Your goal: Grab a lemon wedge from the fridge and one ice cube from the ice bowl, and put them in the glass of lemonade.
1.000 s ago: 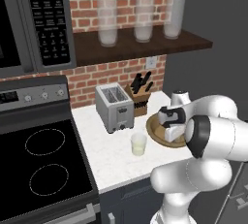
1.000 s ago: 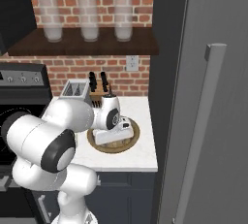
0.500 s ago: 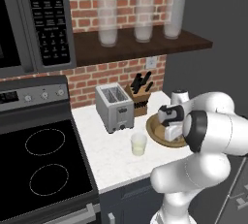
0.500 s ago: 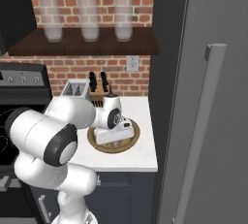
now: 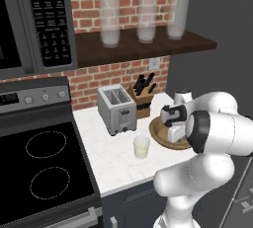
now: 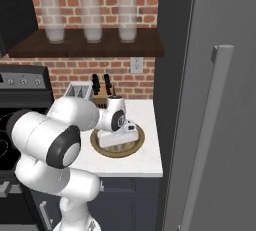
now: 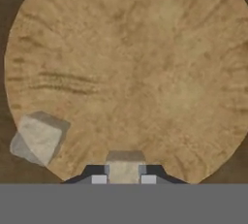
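Note:
My gripper (image 7: 124, 178) reaches down into the brown wooden ice bowl (image 7: 126, 72), shut on a pale ice cube (image 7: 124, 167) held between its tips. A second ice cube (image 7: 38, 138) lies by the bowl's rim. In the base views the hand (image 5: 175, 129) stands over the ice bowl (image 5: 157, 132) on the white counter. The glass of lemonade (image 5: 141, 146) stands just left of the bowl, near the counter's front. The fridge (image 6: 220, 75) rises to the right with its door shut behind the pale bar handle (image 6: 205, 135). The lemon wedge is out of view.
A toaster (image 5: 116, 108) and a knife block (image 5: 143, 96) stand behind the bowl against the brick wall. Three tall frosted glasses (image 5: 143, 19) sit on the shelf above. The stove (image 5: 39, 163) lies to the left, under the microwave (image 5: 44, 19).
The jaws have closed on an ice cube in the bowl. The hand has stayed over the bowl; the arm's elbow has shifted slightly.

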Controlling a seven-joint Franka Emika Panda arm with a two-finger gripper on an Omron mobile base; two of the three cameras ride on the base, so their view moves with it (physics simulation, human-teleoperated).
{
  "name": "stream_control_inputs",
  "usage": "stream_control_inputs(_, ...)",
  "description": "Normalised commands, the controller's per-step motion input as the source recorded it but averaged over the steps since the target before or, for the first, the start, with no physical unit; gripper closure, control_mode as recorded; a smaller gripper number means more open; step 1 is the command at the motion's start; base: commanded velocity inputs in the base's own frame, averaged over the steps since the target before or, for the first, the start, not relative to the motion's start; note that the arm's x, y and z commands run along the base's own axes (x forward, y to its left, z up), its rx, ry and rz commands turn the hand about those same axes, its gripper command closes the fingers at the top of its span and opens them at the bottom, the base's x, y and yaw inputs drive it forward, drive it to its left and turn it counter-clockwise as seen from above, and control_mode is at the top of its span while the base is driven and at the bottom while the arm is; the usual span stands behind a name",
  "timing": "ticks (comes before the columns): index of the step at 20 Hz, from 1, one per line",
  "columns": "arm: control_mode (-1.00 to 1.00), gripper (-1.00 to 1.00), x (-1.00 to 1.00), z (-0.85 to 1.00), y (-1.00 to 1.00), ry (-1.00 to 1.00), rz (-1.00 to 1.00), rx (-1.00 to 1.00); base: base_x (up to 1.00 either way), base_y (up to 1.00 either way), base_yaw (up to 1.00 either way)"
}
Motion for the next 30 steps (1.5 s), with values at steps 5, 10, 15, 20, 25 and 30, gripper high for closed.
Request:
stream_control_inputs(5, -1.00, 1.00, -0.57, 0.50, 0.38, -0.18, 0.00, -0.01, 0.00, 0.00, 0.00)
stream_control_inputs(10, -1.00, 1.00, -0.47, 0.74, 0.41, -0.22, 0.00, 0.00, 0.00, 0.00, 0.00)
stream_control_inputs(15, -1.00, 1.00, -0.46, 0.75, 0.50, -0.28, 0.00, -0.01, 0.00, 0.00, 0.00)
stream_control_inputs(20, -1.00, 1.00, -0.32, 0.71, 0.35, -0.23, 0.00, -0.03, 0.00, 0.00, 0.00)
stream_control_inputs(25, -1.00, 1.00, -0.17, 0.42, 0.35, -0.08, 0.00, -0.07, 0.00, 0.00, 0.00)
stream_control_inputs(30, -1.00, 1.00, -0.01, 0.29, 0.51, 0.00, 0.00, -0.07, 0.00, 0.00, 0.00)
